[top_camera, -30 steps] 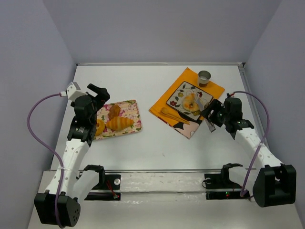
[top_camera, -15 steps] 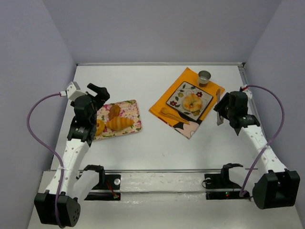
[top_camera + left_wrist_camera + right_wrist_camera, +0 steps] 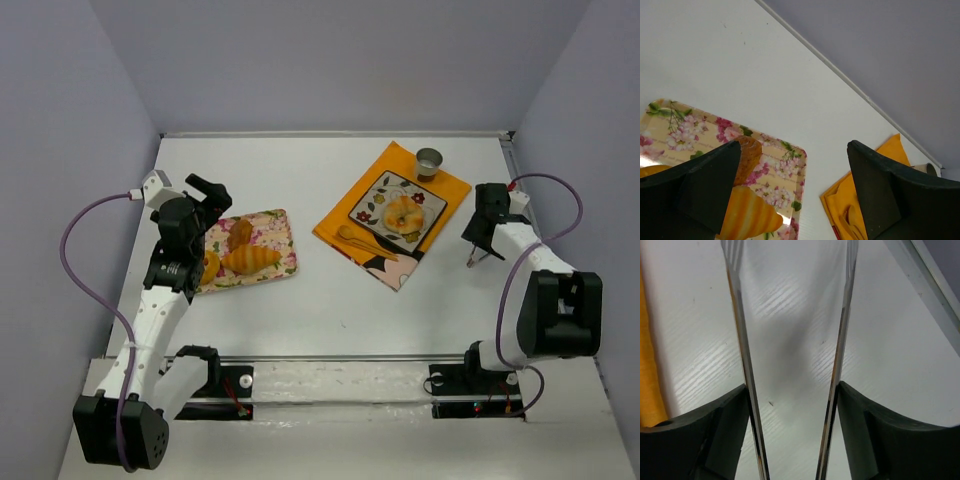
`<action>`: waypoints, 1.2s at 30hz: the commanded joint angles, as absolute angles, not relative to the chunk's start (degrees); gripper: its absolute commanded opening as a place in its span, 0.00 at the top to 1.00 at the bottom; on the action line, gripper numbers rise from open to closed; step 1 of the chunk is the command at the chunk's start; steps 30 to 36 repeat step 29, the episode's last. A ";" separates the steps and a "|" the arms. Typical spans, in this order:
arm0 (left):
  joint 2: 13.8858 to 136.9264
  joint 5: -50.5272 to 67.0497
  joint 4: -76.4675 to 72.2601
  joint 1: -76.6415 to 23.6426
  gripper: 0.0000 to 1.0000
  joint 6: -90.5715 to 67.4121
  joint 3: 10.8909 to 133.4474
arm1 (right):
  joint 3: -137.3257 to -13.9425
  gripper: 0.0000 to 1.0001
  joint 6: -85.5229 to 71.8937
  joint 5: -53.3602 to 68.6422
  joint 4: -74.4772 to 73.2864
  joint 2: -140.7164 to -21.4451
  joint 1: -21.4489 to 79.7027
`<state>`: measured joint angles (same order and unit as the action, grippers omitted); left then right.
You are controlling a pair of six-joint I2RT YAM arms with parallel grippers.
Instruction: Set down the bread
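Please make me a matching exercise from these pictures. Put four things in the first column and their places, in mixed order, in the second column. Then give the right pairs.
Things
1. bread
2. croissant
3. metal cup
4. spoon

Places
A. on the flowered tray, at the left
B. on the orange cloth, beside the plate
C. on the square plate
D. at the far edge of the orange cloth

Pairs: 1-C, 2-A, 3-D, 4-B
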<state>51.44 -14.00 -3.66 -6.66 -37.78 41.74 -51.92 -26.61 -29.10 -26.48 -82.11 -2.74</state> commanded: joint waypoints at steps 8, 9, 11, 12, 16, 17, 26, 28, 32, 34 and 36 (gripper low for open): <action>49.66 -15.21 -6.86 -6.50 0.01 -36.83 41.22 | -53.44 0.00 -27.07 -27.16 -27.68 -80.43 -3.34; 49.66 -15.21 -6.86 -6.42 0.01 -36.83 41.22 | -53.26 0.00 -27.07 -26.72 -27.86 -78.16 -3.34; 49.57 -15.12 -6.77 -6.42 0.01 -36.83 41.22 | -53.09 0.00 -26.98 -25.06 -28.39 -75.25 -3.34; 49.57 -15.12 -6.68 -6.42 0.01 -36.83 41.31 | -53.00 0.00 -26.11 -24.09 -28.48 -73.49 -3.34; 49.13 -15.64 -6.50 -6.42 0.01 -37.00 41.22 | -52.56 0.00 -26.01 -19.52 -28.30 -63.57 -3.34; 49.13 -15.64 -6.50 -6.42 0.01 -36.91 41.31 | -52.38 0.00 -27.23 -20.38 -28.30 -59.63 -3.34; 48.87 -16.70 -5.80 -6.50 0.01 -37.27 41.48 | -44.92 0.00 -27.08 -19.52 -21.55 -41.32 -3.34; 49.22 -16.87 -5.28 -6.42 0.01 -37.26 41.66 | -43.16 0.00 -26.63 -19.07 -20.48 -38.50 -3.34; 49.39 -16.96 -5.19 -6.42 0.01 -37.35 41.83 | -43.07 0.00 -26.72 -18.72 -19.96 -37.97 -3.34; 49.39 -16.96 -5.19 -6.42 0.01 -37.35 41.83 | -43.07 0.00 -26.72 -18.72 -19.96 -37.97 -3.34; 49.39 -16.96 -5.19 -6.42 0.01 -37.35 41.83 | -43.07 0.00 -26.72 -18.72 -19.96 -37.97 -3.34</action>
